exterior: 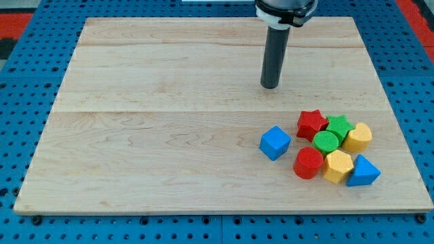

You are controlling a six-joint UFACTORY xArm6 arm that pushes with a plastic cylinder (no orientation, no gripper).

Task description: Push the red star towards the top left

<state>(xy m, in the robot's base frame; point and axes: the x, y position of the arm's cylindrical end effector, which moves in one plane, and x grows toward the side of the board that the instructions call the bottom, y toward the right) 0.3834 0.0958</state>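
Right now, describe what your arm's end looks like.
It ends in a straight, round, dark grey rod, smooth and unmarked, hanging from a wider black collar at the view's top. My tip is flat-ended. No cables, labels or jaws show.

Rod (274,54) — upper end cut off at the view's top; green star (338,125) — partly hidden behind green cylinder (327,141).

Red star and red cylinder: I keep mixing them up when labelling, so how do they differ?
The red star has points; the red cylinder is round with a flat top. The star sits at the cluster's upper left, nearer my tip; the cylinder sits at its lower left. Both are red and of similar size.
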